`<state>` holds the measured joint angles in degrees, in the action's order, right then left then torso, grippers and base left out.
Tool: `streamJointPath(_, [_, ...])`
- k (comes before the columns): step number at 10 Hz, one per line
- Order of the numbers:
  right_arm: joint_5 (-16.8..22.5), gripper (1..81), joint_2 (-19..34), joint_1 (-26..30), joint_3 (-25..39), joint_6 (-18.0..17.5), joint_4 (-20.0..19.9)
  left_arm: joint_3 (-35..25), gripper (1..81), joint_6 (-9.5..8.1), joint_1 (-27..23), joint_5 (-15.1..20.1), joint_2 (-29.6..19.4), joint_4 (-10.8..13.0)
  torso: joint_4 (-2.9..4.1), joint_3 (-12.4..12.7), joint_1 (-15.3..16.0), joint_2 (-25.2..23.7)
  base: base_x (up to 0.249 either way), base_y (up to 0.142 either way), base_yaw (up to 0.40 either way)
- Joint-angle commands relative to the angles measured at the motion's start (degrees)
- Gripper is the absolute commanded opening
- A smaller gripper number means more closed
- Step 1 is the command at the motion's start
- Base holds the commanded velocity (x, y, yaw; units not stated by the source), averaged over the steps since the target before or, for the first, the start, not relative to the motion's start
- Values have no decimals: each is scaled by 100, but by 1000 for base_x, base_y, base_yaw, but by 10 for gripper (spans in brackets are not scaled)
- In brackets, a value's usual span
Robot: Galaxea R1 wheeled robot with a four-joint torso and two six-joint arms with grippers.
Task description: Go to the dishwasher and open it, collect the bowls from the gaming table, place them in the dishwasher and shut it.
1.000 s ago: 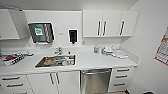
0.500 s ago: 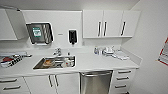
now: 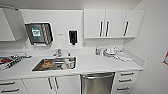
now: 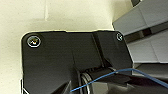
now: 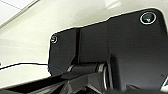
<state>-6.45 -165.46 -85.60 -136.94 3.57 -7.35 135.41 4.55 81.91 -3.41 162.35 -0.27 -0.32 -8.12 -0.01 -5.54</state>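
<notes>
The dishwasher [image 3: 97,83] is straight ahead, low in the head view, under the white counter and right of the sink. Its brushed steel front is shut, with a bar handle [image 3: 98,76] along the top edge. The bowls and the gaming table are out of view. In both wrist views the robot's own dark plate covers most of the frame, so the fingers cannot be made out.
A steel sink [image 3: 55,63] holding dishes is set in the white counter [image 3: 97,64]. White drawers [image 3: 126,80] flank the dishwasher on the right, cabinet doors [image 3: 53,85] on the left. Wall cabinets [image 3: 112,23], a paper towel dispenser [image 3: 39,33] and a soap dispenser [image 3: 72,37] hang above. A wall closes the right side.
The whole head view has shifted: the counter and dishwasher look larger and lower, so the camera has come closer to the kitchen unit.
</notes>
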Motion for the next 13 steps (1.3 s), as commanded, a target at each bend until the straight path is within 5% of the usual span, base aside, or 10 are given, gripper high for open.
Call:
streamJointPath(1, [293,811,28,276,81,21,-4,-76,811,20,-302,289,-62,-52,0,0,1,0,87,72,0])
streamJointPath(13, [293,811,28,266,63,30,-12,-76,811,20,-302,289,-71,-87,0,0,1,0,87,71,0])
